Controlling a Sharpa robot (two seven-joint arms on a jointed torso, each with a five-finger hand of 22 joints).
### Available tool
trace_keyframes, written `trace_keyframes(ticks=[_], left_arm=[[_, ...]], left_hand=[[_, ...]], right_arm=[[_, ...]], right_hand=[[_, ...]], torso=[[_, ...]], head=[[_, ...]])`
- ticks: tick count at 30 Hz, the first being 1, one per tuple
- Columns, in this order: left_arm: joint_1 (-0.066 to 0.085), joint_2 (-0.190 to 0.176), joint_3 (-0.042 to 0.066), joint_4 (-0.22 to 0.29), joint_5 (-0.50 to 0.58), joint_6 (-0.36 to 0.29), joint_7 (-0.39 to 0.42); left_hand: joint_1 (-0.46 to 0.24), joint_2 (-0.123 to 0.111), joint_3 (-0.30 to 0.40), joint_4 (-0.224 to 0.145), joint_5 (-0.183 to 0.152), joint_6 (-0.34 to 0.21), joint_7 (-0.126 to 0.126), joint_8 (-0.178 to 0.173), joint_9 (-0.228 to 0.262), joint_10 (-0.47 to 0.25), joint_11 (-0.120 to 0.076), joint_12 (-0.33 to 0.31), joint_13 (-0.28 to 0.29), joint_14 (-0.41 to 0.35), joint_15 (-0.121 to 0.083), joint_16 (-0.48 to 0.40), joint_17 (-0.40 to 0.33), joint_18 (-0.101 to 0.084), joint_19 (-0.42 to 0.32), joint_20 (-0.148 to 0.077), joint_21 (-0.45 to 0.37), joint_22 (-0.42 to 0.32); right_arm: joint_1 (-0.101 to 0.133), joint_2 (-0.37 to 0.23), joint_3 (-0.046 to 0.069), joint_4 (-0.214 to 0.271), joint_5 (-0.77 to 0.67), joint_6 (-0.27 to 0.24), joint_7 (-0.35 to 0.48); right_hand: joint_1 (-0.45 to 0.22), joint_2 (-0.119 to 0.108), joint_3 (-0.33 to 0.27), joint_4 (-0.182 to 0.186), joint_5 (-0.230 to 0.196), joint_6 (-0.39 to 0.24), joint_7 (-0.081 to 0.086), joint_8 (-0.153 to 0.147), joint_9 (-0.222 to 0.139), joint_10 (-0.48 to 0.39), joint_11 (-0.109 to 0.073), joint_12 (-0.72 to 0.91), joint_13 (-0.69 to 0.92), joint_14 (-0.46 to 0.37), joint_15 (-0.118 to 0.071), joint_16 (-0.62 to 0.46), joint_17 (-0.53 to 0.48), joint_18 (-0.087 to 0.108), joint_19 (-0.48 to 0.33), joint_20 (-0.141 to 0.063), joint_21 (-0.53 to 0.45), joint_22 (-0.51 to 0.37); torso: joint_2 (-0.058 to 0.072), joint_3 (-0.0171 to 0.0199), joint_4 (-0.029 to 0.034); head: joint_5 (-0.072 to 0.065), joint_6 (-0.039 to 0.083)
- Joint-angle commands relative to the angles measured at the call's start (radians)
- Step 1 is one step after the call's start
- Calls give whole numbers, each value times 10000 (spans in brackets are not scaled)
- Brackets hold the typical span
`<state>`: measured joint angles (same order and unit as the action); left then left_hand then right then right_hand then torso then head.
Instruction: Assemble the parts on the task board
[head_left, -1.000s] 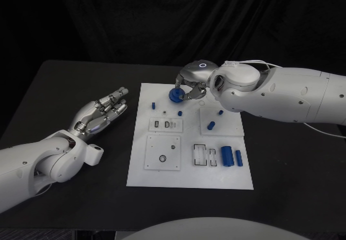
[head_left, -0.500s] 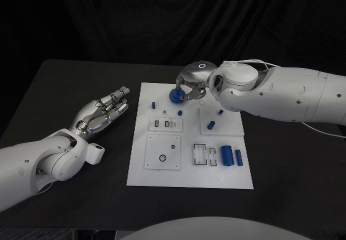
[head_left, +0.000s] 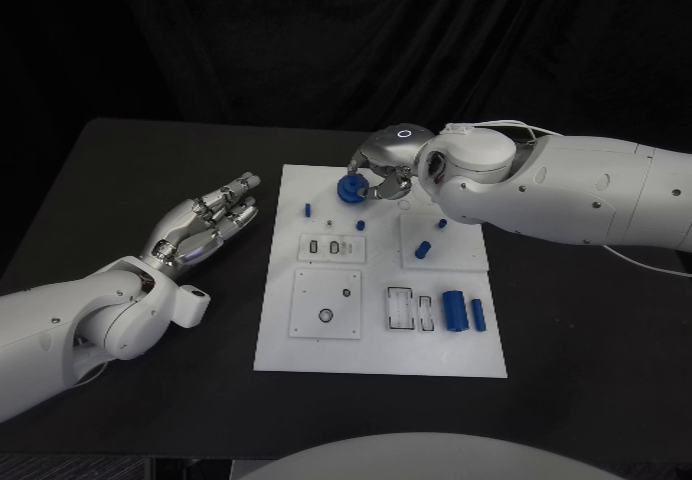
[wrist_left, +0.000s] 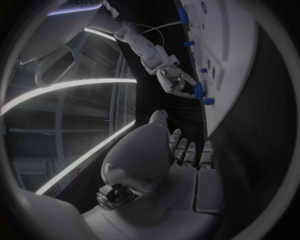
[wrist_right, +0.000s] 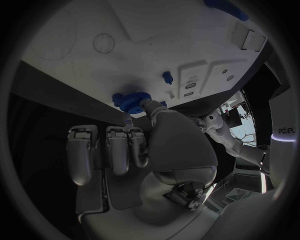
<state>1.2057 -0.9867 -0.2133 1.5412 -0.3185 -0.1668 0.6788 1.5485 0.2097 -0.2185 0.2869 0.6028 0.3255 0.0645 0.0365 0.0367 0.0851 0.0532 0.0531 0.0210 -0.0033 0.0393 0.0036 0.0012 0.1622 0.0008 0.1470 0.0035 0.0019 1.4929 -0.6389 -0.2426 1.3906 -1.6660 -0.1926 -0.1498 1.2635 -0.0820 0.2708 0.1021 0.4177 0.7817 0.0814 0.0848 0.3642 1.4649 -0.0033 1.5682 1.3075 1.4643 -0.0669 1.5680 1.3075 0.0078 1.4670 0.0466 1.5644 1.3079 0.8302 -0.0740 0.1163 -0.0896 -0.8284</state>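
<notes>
Blue gear (head_left: 349, 188), likely light and rigid, being pinched at its toothed rim by right hand (head_left: 378, 178), left hand (head_left: 202, 228) lying open.

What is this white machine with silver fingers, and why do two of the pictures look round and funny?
It is a robot with two white arms, each ending in a silver hand. The square picture comes from a camera on its head, looking down at a black table. On the table lies a white task board with small blue parts on it, such as a blue cylinder lying near the board's closer edge and a little blue peg standing up.

The two round pictures come from cameras at the robot's wrists, behind each hand, and their lenses bend straight lines.

The right hand holds a round blue toothed gear with its fingertips, over the far end of the board. You can see the gear's teeth well in the right wrist picture.

The left hand holds nothing. Its fingers are stretched out above the table beside the board.
</notes>
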Motion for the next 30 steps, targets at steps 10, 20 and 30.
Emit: trace_keyframes(ticks=[10, 20, 30], left_arm=[[10, 33, 6, -28, 29, 180, 1897], [8, 32, 6, -48, 29, 196, 1858], [7, 30, 6, -54, 29, 204, 1814]], left_hand=[[78, 0, 48, -3, 34, -49, 40, -10, -5, 13, 58, -44, -5, 33, 75, -36, -12, 129, 4, 73, -23, -8], [74, 0, 51, 0, 31, -60, 59, -12, -6, 5, 60, -48, -6, 33, 80, -36, -12, 131, 4, 81, -23, -8], [70, -2, 53, 2, 30, -85, 70, -15, -9, -7, 63, -54, -9, 33, 82, -36, -12, 133, 5, 86, -22, -8]], right_arm=[[-99, -87, -36, 175, -71, 401, -153], [-117, -161, -37, 229, -71, 399, -188], [-130, -240, -37, 258, -71, 295, -192]], right_hand=[[26, -64, 29, -56, -40, -59, -7, -55, -71, 1059, -40, 26, 2633, 1065, 3, 28, 2633, -44, 965, 5, -15, 2552], [30, -64, 33, -63, -40, -33, -10, -49, -80, 1059, -45, 26, 2633, 1065, -3, 28, 2633, -43, 963, 1, -18, 2550], [38, -76, 35, -80, -39, -20, -12, -58, -103, 1059, -52, 26, 2633, 1065, -11, 28, 2633, -27, 927, -8, -57, 2512]], torso=[[0, -6, 0], [2, -2, -1], [4, 0, 1]], head=[[12, -3], [8, -22], [14, -35]])
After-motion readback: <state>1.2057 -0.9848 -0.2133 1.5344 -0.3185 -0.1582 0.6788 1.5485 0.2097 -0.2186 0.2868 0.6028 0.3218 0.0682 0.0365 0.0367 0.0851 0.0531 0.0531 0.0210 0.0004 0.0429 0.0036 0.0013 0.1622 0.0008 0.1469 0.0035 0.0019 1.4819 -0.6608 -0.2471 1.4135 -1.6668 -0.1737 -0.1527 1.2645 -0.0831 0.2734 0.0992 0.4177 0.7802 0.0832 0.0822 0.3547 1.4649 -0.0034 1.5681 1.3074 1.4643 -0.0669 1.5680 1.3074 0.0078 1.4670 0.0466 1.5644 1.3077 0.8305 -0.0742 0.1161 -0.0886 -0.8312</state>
